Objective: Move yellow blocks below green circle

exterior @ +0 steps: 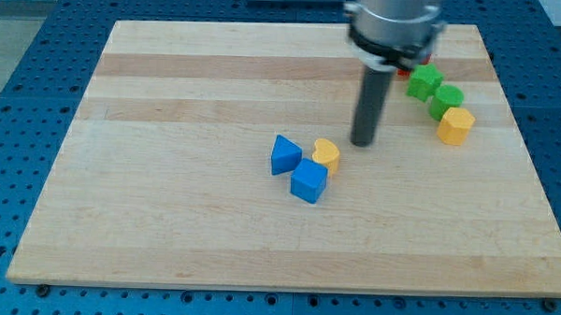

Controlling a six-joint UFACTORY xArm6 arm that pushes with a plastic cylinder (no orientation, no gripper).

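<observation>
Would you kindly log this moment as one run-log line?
my tip: right of yellow heart, apart | yellow hexagon: below green circle, touching | heart: beside blue blocks

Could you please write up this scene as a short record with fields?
surface: wooden board on a blue pegboard table
my tip, just right of the yellow heart block
centre cluster: yellow heart block, blue triangle block, blue cube, bunched together
upper right group: green star block, green circle block, yellow hexagon block
yellow hexagon block: already directly below the green circle block
</observation>
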